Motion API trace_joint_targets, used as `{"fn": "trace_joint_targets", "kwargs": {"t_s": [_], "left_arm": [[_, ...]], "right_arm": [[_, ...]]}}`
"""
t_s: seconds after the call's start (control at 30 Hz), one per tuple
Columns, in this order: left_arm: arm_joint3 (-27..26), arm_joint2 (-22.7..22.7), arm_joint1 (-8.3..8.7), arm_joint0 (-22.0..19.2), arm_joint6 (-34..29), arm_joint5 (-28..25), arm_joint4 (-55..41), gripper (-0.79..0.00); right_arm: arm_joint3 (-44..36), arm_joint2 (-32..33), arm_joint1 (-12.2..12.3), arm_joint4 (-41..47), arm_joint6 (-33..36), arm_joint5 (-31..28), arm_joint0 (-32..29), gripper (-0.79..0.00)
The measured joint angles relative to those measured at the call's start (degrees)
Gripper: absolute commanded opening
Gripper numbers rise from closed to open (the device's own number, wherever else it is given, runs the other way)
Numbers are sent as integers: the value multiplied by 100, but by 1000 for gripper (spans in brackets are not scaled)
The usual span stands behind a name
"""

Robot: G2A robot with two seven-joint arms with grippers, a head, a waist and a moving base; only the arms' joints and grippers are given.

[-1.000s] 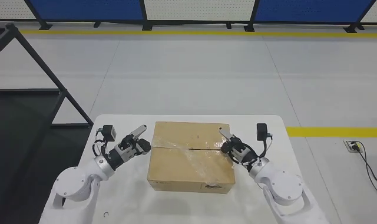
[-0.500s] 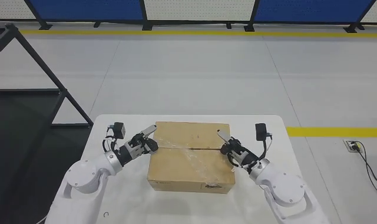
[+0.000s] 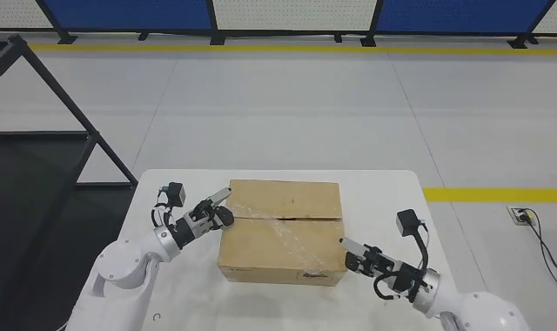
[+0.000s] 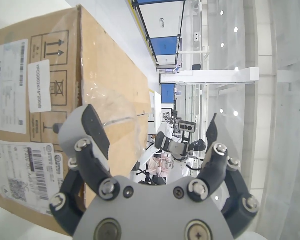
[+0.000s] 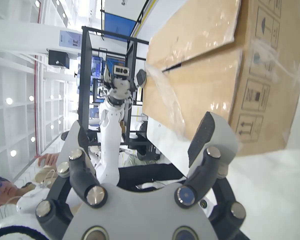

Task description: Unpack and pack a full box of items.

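The cardboard box [image 3: 278,237] sits mid-table on the white table [image 3: 383,187], flaps down, long sides running left to right. Its far wall lies close to the table's far edge. A broad strip of table top runs past each short end, and a narrower one along the far side.

The left gripper [image 3: 223,206] hangs at the box's left end, level with the top edge where the flap seam [image 3: 287,219] runs out, its fingers spread wide. The right gripper [image 3: 351,253] is just off the box's near right corner, over the right-hand strip of table and apart from the cardboard, also spread wide.

The left wrist view adds detail. One dark finger pad [image 4: 95,128] stands in front of the box's top left edge and the other is out in open air beyond it. Whether the nearer pad touches the cardboard is hard to judge. The same view shows white labels [image 4: 8,86] on the left wall and wrinkled clear tape [image 4: 115,98] lying over the seam.

The right wrist view gives the right wall with its printed handling symbols [image 5: 258,93] and a dark slit along the seam. One finger of that gripper [image 5: 201,136] is near the corner with white table beneath it.
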Motion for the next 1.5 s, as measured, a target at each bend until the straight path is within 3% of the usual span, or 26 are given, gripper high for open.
{"fn": "trace_joint_targets", "kwargs": {"t_s": [0.23,0.6,1.03,1.5], "left_arm": [[-13,-1,31,22,42,-44,-82,0],[-59,66,73,55,100,-91,-157,0],[-88,129,120,67,176,-103,-197,0],[-78,162,172,76,202,-119,-275,0]], "right_arm": [[-10,-4,1,-7,-37,-1,-19,0],[-25,-653,44,-413,99,-80,-276,0],[491,-1253,22,-195,2,33,209,0],[711,-1333,33,424,-2,-143,539,0]]}}
